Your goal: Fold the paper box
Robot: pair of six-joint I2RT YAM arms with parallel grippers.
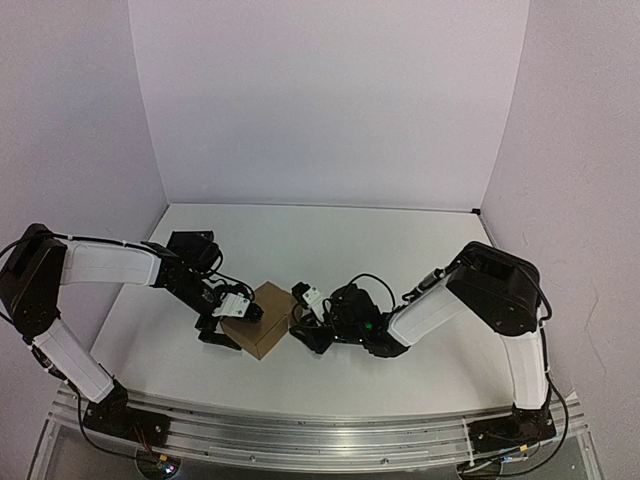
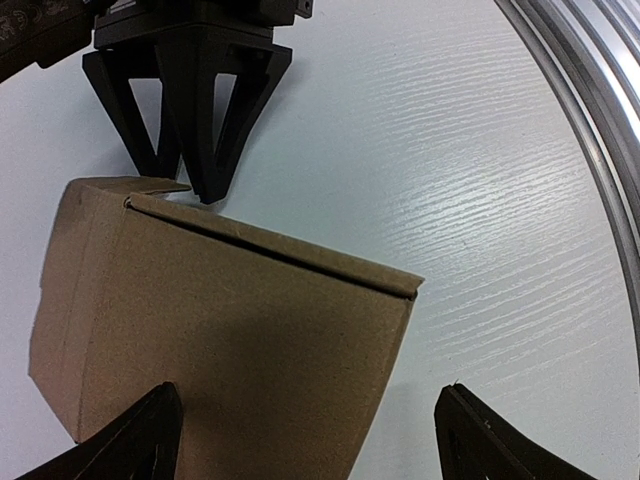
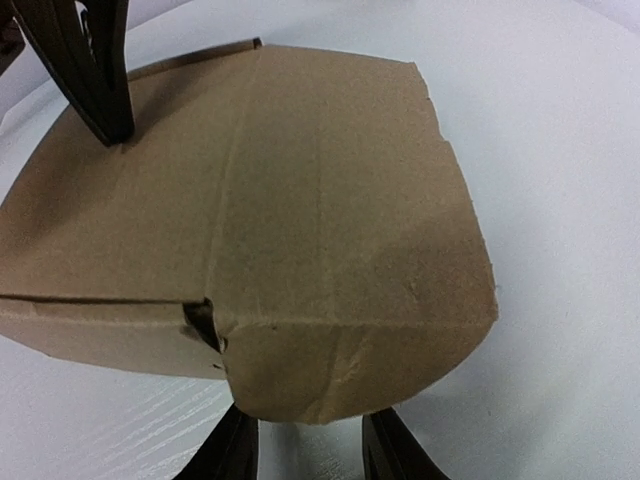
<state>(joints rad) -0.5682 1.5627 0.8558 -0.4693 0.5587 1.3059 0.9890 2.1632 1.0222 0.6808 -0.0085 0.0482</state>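
The paper box (image 1: 262,318) is a small brown cardboard box resting on the white table between the two arms. In the left wrist view the paper box (image 2: 220,330) fills the lower left. My left gripper (image 2: 310,440) stands wide open at its near end, one finger over the cardboard and the other over bare table. My right gripper (image 1: 298,328) is at the box's right side. In the right wrist view a rounded flap of the paper box (image 3: 330,250) hangs just above its fingers (image 3: 228,452). My right gripper (image 3: 310,450) has a gap between its jaws with table showing through.
The white table (image 1: 330,240) is closed in by white walls at the back and both sides. A metal rail (image 1: 300,430) runs along the near edge, close to the left gripper's side (image 2: 590,150). A finger of the right gripper stands at the box's far corner.
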